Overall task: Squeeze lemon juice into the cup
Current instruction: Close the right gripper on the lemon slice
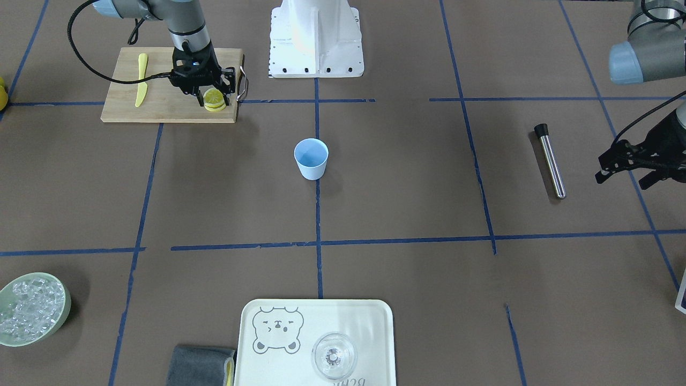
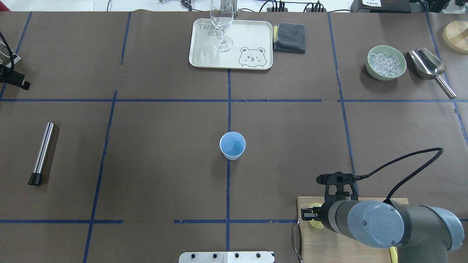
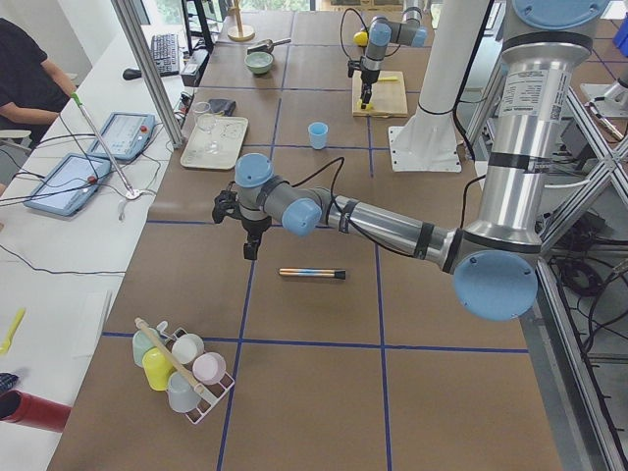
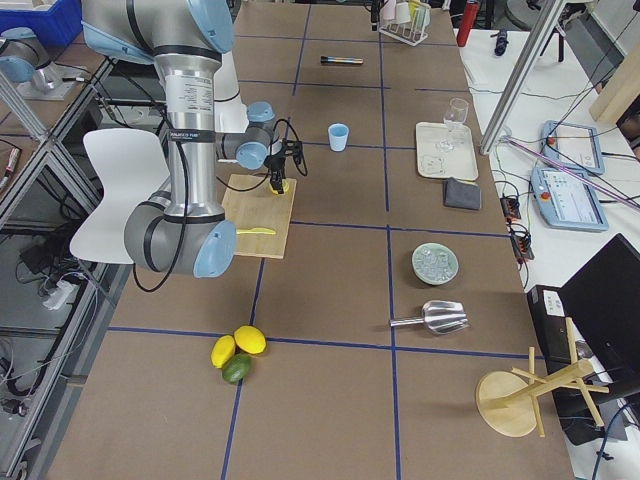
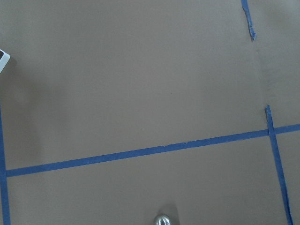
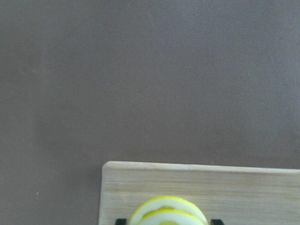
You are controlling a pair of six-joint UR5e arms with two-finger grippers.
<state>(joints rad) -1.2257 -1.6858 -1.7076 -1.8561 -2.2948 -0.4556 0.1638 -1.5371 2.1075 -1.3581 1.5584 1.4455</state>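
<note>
The lemon (image 1: 215, 97) is two yellow-rimmed slices lying together at the front corner of a wooden cutting board (image 1: 161, 110). My right gripper (image 1: 211, 101) is down over it, open, with one finger on each side of the slices. In the right wrist view the lemon (image 6: 166, 208) sits between the two fingertips (image 6: 215, 221) at the bottom edge. The pale-blue cup (image 1: 311, 158) stands upright and empty at the table's middle, also in the overhead view (image 2: 232, 145). My left gripper (image 1: 624, 174) hangs open and empty at the far side.
A yellow plastic knife (image 1: 141, 79) lies on the board. A steel muddler (image 1: 550, 161) lies near my left gripper. A cream tray (image 1: 370, 327) holds a clear glass (image 1: 333, 355), beside a grey cloth (image 1: 198, 367). A green bowl of ice (image 1: 32, 308) and a metal scoop (image 2: 427, 65) stand farther off.
</note>
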